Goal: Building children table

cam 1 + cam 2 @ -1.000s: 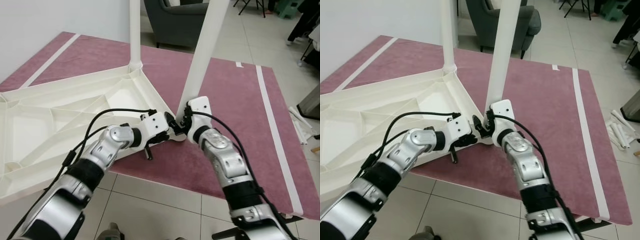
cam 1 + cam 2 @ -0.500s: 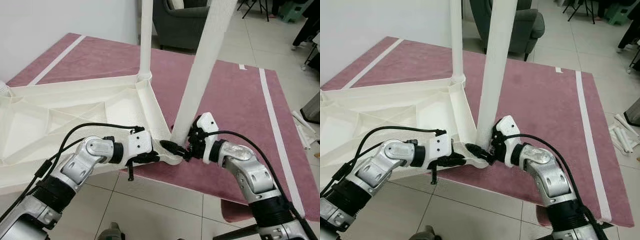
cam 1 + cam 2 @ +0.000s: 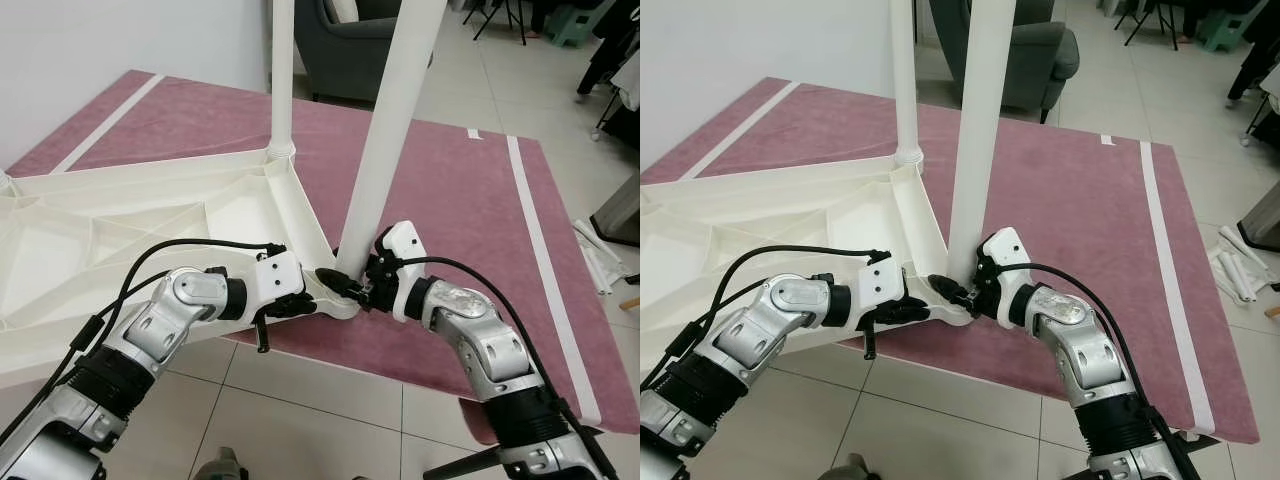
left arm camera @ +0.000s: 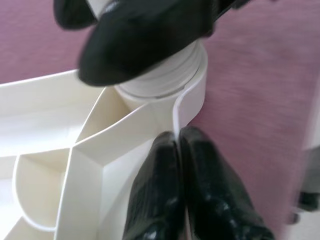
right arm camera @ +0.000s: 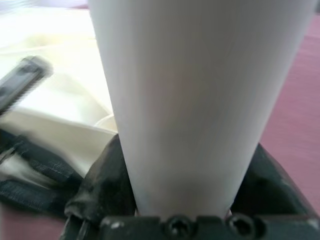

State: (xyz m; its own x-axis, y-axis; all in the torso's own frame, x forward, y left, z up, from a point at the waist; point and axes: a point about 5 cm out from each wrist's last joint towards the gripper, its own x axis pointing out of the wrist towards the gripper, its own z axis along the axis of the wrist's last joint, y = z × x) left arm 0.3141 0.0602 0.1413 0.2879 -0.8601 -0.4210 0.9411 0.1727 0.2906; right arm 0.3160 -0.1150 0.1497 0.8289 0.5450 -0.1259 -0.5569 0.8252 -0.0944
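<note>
The white table leg (image 3: 385,160) is standing almost upright, leaning slightly right at the top, with its foot seated in the corner socket (image 4: 165,82) at the near right corner of the upturned white tabletop (image 3: 150,230). The tabletop is lying underside up, its ribs showing, on the mauve-covered table (image 3: 470,200), jutting out over its near edge above the tiled floor (image 3: 330,420). A second leg (image 3: 282,75) is already standing in the far right corner socket, so the work appears to be around its middle.

The right gripper (image 3: 365,283) is wrapping its two black fingers around the base of the near leg, one on each side, as the right wrist view confirms; holding low probably gives it control for turning or pressing the leg home. The left gripper (image 3: 318,295) is reaching in from the left along the near edge. In the left wrist view its fingers (image 4: 167,190) are lying pressed together on the thin rim rib beside the socket, apparently pinching it to steady the tabletop against the other arm's push.

A dark grey armchair (image 3: 355,45) is standing beyond the mauve-covered table's far edge.
</note>
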